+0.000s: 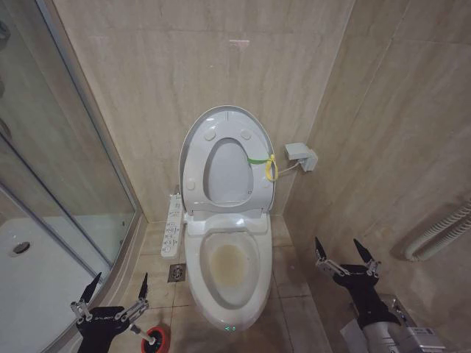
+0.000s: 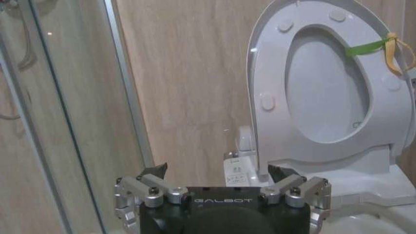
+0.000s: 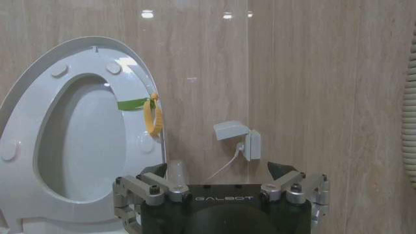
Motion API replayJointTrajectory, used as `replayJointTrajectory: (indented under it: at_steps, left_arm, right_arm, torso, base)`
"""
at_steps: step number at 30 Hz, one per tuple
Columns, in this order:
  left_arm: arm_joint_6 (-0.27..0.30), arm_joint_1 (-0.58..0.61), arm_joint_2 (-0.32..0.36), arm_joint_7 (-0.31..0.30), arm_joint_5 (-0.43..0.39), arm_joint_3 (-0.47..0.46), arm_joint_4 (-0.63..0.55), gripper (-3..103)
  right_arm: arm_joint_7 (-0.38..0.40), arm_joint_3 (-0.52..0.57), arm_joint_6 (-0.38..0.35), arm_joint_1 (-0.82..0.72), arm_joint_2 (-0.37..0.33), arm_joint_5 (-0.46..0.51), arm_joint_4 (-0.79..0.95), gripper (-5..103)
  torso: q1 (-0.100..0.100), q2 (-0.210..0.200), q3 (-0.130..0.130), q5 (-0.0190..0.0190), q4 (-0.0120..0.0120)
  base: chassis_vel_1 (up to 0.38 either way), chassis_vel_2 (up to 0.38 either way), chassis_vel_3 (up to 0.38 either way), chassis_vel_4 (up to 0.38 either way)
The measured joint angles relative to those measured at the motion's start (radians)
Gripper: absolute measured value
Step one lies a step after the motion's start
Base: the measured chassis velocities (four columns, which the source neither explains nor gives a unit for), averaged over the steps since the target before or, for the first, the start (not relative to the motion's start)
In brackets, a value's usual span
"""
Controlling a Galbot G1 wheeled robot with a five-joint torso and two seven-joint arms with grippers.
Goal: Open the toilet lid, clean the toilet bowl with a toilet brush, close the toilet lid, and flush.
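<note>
One toilet lid (image 1: 193, 147) is seen raised upright against the beige tiled wall (image 1: 147, 73), glossy white oval, with the ring seat (image 1: 259, 184) folded up against it and round bumpers visible on the seat's underside. A green strap with a yellow loop (image 1: 269, 166) is tied at the seat's edge. Below it, the toilet bowl (image 1: 193, 257) is exposed: white elongated ceramic, inside stained yellowish-brown, nothing else seen in it, small green light on the base front. A control panel (image 1: 173, 224) is mounted beside the bowl. A red toilet brush holder (image 1: 160, 340) sits on the floor on the robot's left, just beside the left gripper (image 1: 118, 288), fingers spread wide, nothing held. The right gripper (image 1: 344, 253) is held low beside the bowl on the right, fingers likewise wide and empty. A white wall socket (image 1: 300, 154) with a cable is seen near the lid.
</note>
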Motion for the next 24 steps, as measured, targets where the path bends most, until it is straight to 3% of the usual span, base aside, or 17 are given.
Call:
replayJointTrajectory:
  at_steps: [24]
  left_arm:
    - [0.0, 0.0, 0.0, 0.0, 0.0, 0.0, 0.0, 100]
  right_arm:
    - [0.0, 0.0, 0.0, 0.0, 0.0, 0.0, 0.0, 100]
  torso:
    - [0.0, 0.0, 0.0, 0.0, 0.0]
  base:
    - [0.0, 0.0, 0.0, 0.0]
